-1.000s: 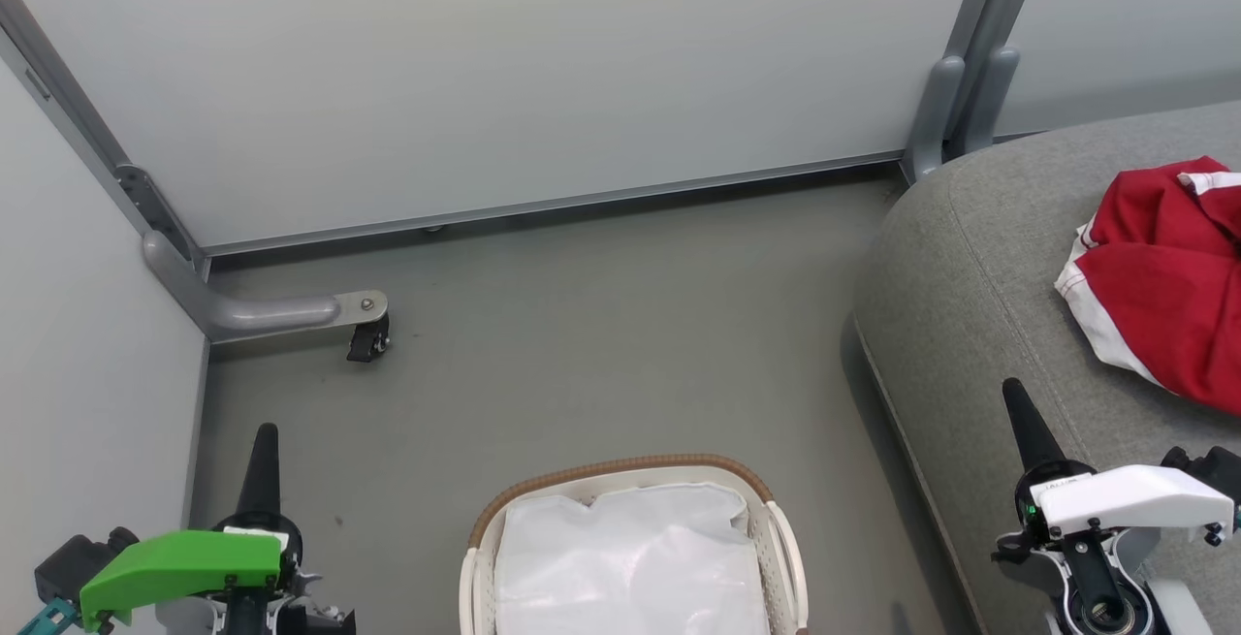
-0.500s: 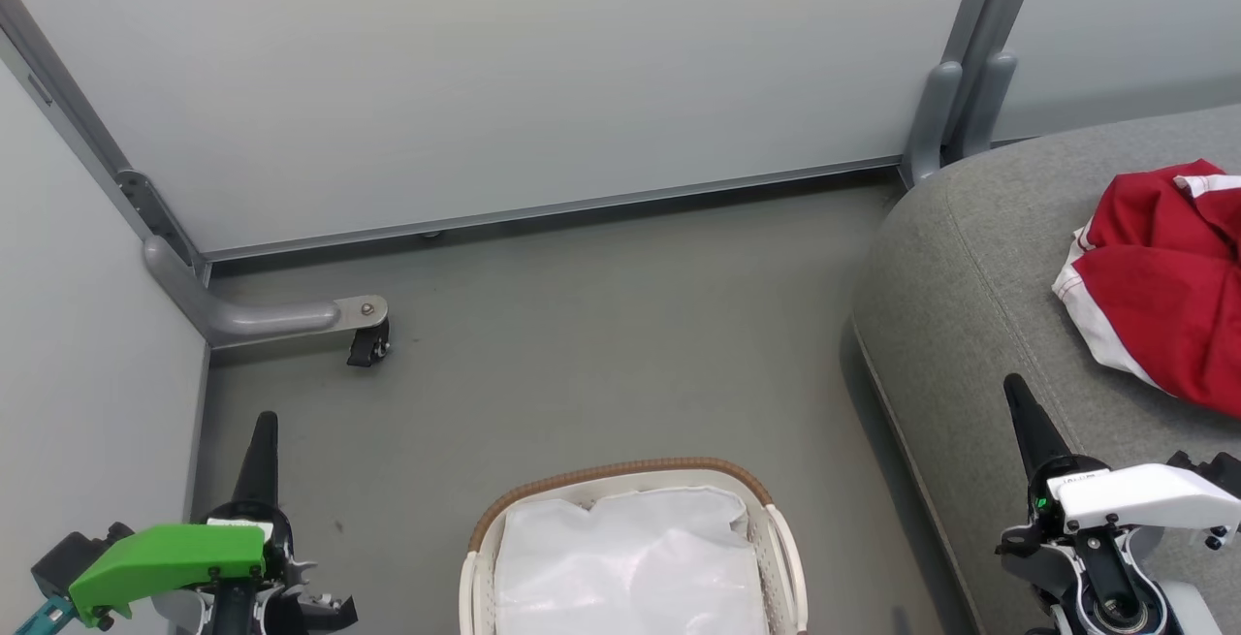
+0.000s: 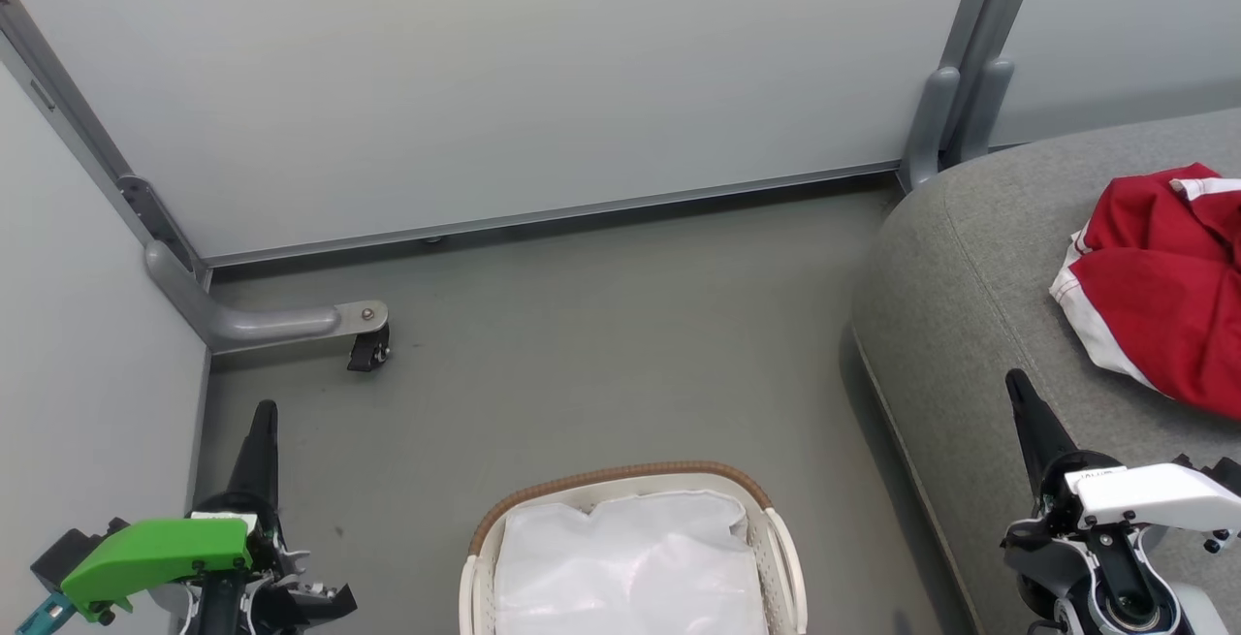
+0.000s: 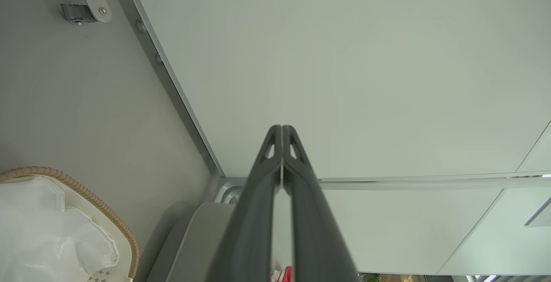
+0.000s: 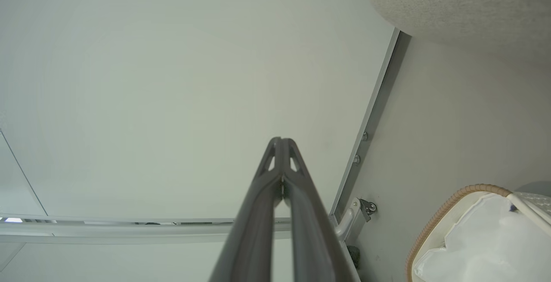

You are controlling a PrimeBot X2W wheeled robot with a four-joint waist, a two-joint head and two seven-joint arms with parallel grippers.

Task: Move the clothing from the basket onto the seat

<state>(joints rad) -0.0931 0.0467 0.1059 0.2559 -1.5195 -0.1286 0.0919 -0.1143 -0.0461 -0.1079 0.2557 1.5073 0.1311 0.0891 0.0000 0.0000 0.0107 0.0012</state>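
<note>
The left gripper [image 3: 264, 417] is capped by a bright-green moulded plastic cover [image 3: 155, 557] fixed with small dark screws, with a teal bracket [image 3: 44, 613] beside it. The right gripper [image 3: 1020, 391] is capped by a white moulded plastic cover [image 3: 1144, 497]. 2 dark-grey tapered fingers [image 4: 258, 196] with triangular cut-outs are carried by each.

Basket [image 3: 625, 480] on floor [image 3: 582, 344], left of seat [image 3: 960, 325]; clothing [image 3: 1154, 296] on seat; liner [image 3: 630, 567] in basket.
</note>
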